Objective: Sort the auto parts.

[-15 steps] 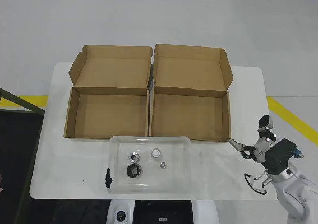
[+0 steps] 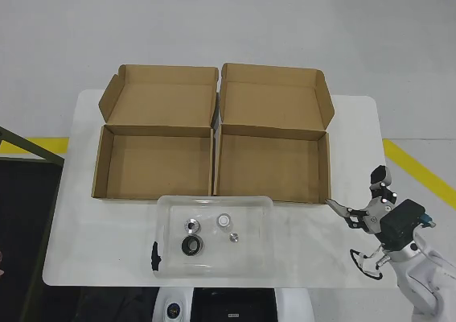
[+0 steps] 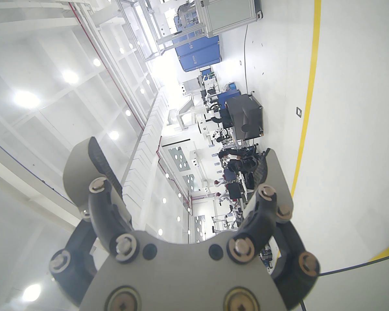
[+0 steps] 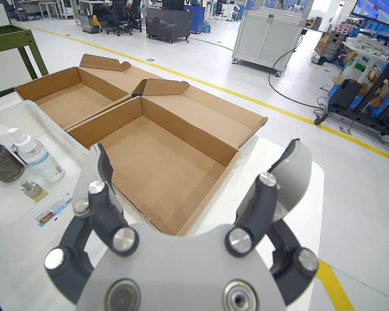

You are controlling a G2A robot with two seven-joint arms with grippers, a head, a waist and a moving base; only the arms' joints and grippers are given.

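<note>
Parts (image 2: 191,245) lie in the tray (image 2: 215,199) at the desk (image 2: 75,233) front, leftward of the right hand (image 4: 197,148), spread and empty by the right edge; left hand (image 3: 180,150) spread, facing the room.

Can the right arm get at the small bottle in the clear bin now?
Probably yes: the right gripper is open and empty, the clear bin has no lid, and the bottle stands free.
</note>
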